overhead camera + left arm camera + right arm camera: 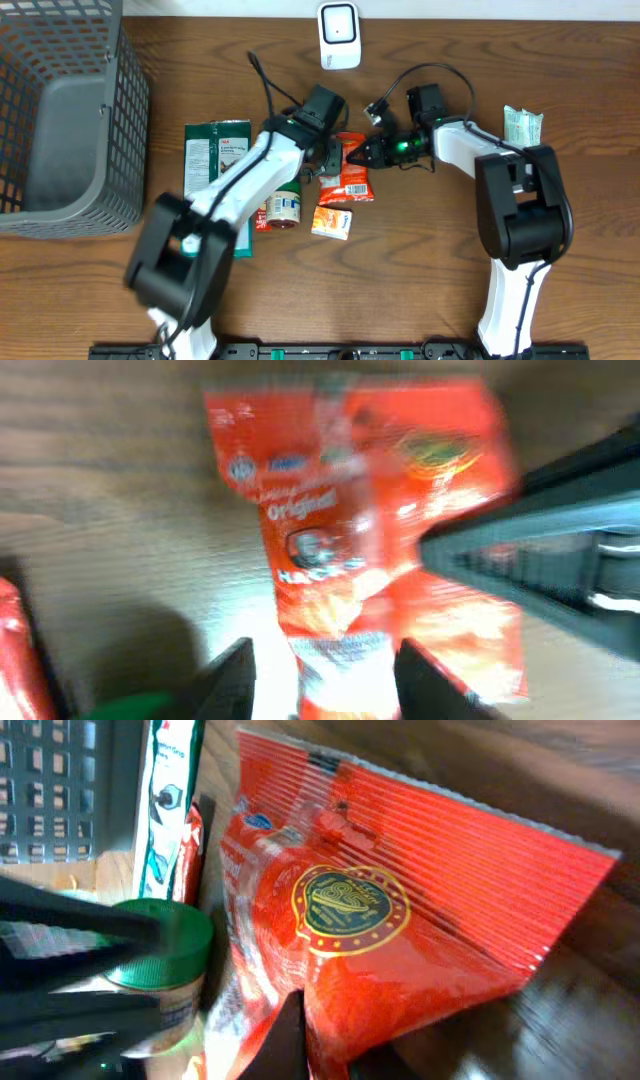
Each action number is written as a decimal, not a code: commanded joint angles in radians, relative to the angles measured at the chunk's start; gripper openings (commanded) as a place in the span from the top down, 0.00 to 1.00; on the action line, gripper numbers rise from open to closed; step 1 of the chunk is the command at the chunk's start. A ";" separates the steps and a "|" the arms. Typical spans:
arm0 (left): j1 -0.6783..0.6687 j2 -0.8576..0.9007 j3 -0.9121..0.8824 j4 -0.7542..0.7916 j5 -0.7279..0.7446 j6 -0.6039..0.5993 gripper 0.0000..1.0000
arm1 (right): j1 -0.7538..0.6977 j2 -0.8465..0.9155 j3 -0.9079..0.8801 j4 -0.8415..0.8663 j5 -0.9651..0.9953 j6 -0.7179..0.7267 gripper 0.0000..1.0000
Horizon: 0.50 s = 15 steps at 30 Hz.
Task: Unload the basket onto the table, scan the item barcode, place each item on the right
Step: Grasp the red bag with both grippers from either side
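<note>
The item is a red snack bag lying mid-table, also seen in the left wrist view and the right wrist view. A barcode is visible on it. My right gripper comes in from the right and is shut on the bag's edge. At the bag's left end my left gripper stands open, its fingers on either side of the bag's white end without pinching it. The white scanner stands at the back centre.
A grey mesh basket fills the back left. A green packet, a green-lidded jar and a small orange packet lie near the left arm. A green-and-white packet lies at the right.
</note>
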 commanded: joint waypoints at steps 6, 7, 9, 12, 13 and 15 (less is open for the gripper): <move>0.020 -0.222 0.040 -0.049 0.038 0.031 0.35 | -0.035 -0.248 -0.004 -0.139 0.008 -0.145 0.99; 0.030 -0.228 0.040 -0.052 0.085 0.048 0.34 | -0.039 -0.272 -0.004 -0.155 0.000 -0.145 0.99; 0.057 -0.233 0.040 -0.055 0.216 0.095 0.34 | -0.051 -0.316 -0.004 -0.185 -0.027 -0.145 0.99; 0.108 -0.233 0.039 -0.058 0.393 0.161 0.34 | -0.075 -0.378 -0.004 -0.227 -0.101 -0.145 0.99; 0.124 -0.232 0.039 -0.059 0.435 0.176 0.34 | -0.082 -0.391 -0.004 -0.239 -0.123 -0.145 0.99; 0.152 -0.233 0.039 -0.058 0.504 0.202 0.34 | -0.094 -0.412 -0.004 -0.259 -0.174 -0.146 0.99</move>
